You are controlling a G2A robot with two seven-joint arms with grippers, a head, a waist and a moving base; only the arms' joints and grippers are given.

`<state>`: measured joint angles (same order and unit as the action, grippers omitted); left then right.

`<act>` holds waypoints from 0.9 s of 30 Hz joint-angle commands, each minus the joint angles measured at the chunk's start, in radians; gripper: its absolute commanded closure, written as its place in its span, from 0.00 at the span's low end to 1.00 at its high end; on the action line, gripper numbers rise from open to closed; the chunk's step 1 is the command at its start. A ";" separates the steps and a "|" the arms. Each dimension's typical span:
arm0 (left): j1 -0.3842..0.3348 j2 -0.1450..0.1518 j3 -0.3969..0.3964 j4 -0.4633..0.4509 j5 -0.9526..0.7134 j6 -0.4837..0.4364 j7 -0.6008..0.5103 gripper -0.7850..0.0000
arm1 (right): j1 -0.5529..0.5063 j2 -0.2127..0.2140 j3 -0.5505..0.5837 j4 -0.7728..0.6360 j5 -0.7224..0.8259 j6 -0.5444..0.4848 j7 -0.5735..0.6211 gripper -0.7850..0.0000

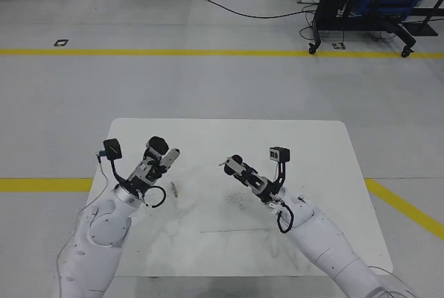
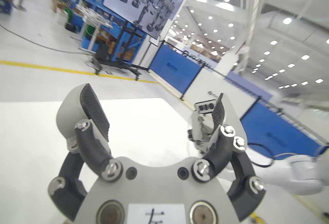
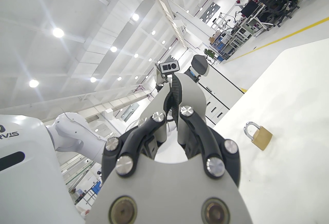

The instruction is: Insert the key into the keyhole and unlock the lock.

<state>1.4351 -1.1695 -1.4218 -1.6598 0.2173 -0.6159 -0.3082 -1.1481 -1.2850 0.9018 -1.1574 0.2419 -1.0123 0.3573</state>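
The white table [image 1: 319,149] is carrying the whole job, and both arms are hanging over its middle rather than resting on it. The left arm [image 1: 106,223] is coming in from the near left and the right arm [image 1: 319,231] from the near right. Their wrists are tipped up so the tools are facing each other across a gap, probably so that the key can be handed from right to left in the air.

The left gripper [image 1: 166,155] [image 2: 154,106] is standing released, its ribbed pads [image 2: 93,109] spread wide with nothing between them. That fits a hand that is getting ready to take hold of the key. The right gripper [image 1: 231,164] [image 3: 173,86] is clenched, its pads pressing together and pointing left toward its partner. The key is pinched between them.

The padlock [image 1: 174,188] [image 3: 259,133] is lying flat on the table left of centre, just right of the left wrist and nearer the robot than the left gripper's tips. It is touching neither tool. Its brass body is resting on its side with the steel shackle seated, so it is reading as locked and waiting to be picked up.
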 commanded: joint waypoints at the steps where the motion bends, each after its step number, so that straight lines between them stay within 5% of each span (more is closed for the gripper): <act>1: -0.026 0.020 -0.033 -0.006 -0.375 0.100 -0.388 0.00 | 0.004 -0.004 -0.007 0.002 -0.004 0.000 0.002 1.00; 4: -0.061 0.037 -0.063 0.018 -0.541 0.161 -0.650 0.00 | 0.011 -0.011 -0.023 0.009 -0.003 0.000 0.013 1.00; 7: -0.088 0.043 -0.053 0.056 -0.566 0.152 -0.741 0.00 | 0.022 -0.019 -0.043 0.023 0.003 0.006 0.031 1.00; 9: -0.103 0.042 -0.026 0.075 -0.572 0.140 -0.769 0.10 | 0.029 -0.024 -0.056 0.032 0.014 0.010 0.046 1.00; 27: -0.119 0.036 0.094 0.060 -0.299 0.056 -0.595 0.53 | 0.067 -0.049 -0.094 0.088 0.093 0.012 0.127 1.00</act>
<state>1.3151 -1.1336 -1.3289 -1.5987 -0.0853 -0.5587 -0.9103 -1.0820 -1.3332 0.8076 -1.0711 0.3324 -0.9997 0.4807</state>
